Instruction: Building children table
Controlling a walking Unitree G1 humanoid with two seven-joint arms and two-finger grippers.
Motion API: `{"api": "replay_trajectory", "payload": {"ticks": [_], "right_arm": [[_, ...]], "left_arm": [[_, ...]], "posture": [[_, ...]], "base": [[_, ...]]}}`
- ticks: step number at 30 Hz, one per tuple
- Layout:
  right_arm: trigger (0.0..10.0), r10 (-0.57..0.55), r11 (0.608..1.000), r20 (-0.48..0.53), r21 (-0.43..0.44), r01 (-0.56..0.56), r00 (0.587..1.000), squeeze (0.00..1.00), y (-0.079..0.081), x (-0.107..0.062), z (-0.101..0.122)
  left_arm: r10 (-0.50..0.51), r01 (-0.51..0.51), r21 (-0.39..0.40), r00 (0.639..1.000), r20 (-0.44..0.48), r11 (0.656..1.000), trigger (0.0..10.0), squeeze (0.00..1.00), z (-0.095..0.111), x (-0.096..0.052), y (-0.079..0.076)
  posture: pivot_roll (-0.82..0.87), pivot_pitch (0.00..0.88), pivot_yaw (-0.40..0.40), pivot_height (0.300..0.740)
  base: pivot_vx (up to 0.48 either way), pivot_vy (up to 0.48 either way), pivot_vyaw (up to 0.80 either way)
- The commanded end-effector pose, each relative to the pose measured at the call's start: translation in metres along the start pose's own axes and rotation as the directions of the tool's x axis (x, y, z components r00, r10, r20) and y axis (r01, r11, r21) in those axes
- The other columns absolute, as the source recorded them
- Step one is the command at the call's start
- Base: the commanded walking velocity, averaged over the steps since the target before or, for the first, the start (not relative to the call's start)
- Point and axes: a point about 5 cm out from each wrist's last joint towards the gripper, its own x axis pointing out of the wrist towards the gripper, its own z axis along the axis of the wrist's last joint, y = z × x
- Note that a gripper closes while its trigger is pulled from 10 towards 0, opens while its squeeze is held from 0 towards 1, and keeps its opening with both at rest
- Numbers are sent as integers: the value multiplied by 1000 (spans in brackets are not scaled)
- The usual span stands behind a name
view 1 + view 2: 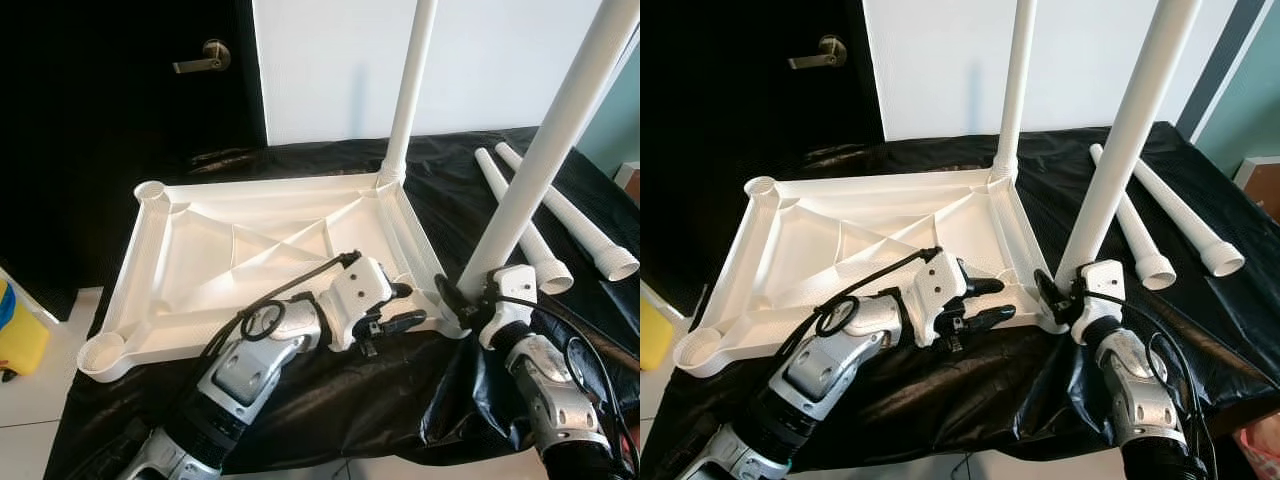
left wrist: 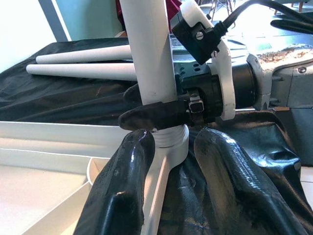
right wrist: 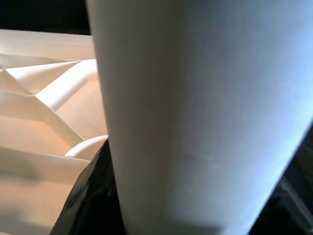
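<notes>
White ribbed tabletop [image 1: 250,250] lies upside down, right gripper [image 1: 462,297] clamped on the upright leg [image 1: 540,160] at its corner, left gripper [image 1: 405,305] spread open alongside.

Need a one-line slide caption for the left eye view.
Right gripper clamps a white table leg into the upturned tabletop corner socket; left gripper open at the rim.

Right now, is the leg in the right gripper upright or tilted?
Upright. The leg stands parallel to the straight far leg, its foot at the tabletop's near corner socket, with the right gripper clamped low on it.
</notes>
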Motion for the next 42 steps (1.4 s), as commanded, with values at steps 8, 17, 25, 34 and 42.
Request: {"api": "replay_trajectory", "payload": {"ticks": [8,17,25,34,42], "right_arm": [[10000,-211,977,-91,-1,212,973,0,10,3,-17],[10000,-378,924,-140,3,382,915,0,13,1,-20],[10000,-547,830,-158,28,558,822,0,26,1,-21],[10000,-711,689,-164,36,724,684,0,27,-2,-18],[10000,-715,688,-147,30,725,684,0,26,-1,-16]], "left_arm": [[-45,45,5,999,0,999,10000,0,1,1,-3],[-41,41,2,999,-3,999,10000,0,0,0,-3],[-36,36,1,999,-2,999,10000,0,1,0,-3],[-30,30,-3,1000,0,1000,10000,0,1,0,-4],[-24,24,-3,1000,1,1000,10000,0,1,0,-3]], "posture": [[-47,0,0,740],[-43,0,-2,740],[-41,0,-7,740],[-38,0,-10,740],[-37,0,-11,740]], "base": [[0,0,0],[0,0,0],[0,0,0],[0,0,0],[0,0,0]]}}
